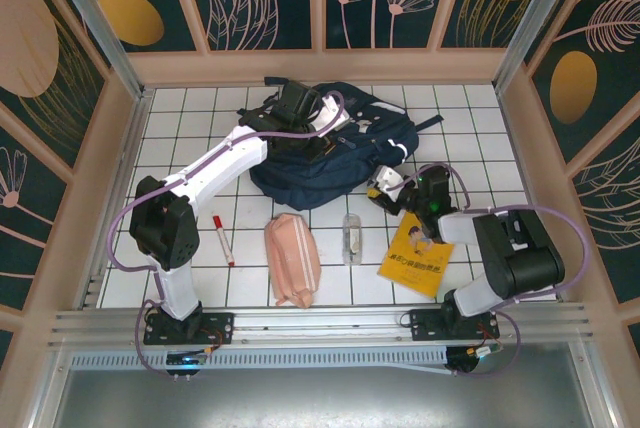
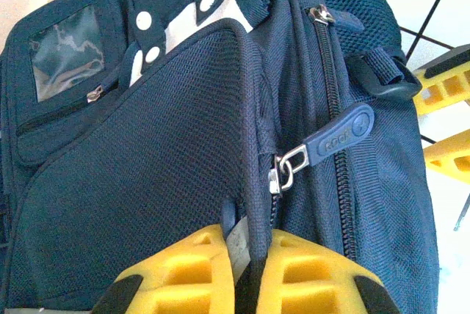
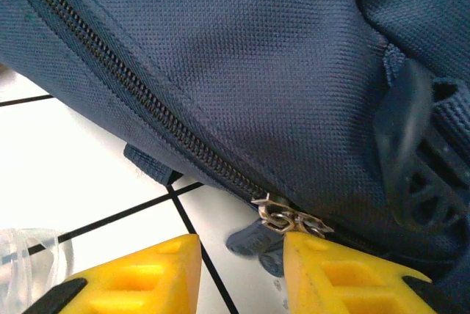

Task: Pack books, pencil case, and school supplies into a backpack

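While the backpack [image 1: 330, 173] lies at the middle of the table's [image 1: 180, 148] far edge, its piped seam [image 2: 253, 145] is clamped in the left hand [image 2: 250, 248]. The right hand [image 3: 242, 248] is held apart beside the zip slider [image 3: 290, 220]. Toward the near edge are seen the book [image 1: 418, 253], pencil case [image 1: 292, 260] and marker [image 1: 222, 238].

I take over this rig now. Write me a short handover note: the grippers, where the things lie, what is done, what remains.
Left gripper: shut on a fabric fold of the large navy-blue fabric backpack.
Right gripper: open, at the backpack's metal zip pull, not gripping it.
On the white gridded table, near the arms: red-and-white marker pen, salmon-pink soft pencil case, small clear rectangular case, thin yellow paperback book.
Done: nothing packed; that zip is closed.
Remaining: open the backpack, pack all four.
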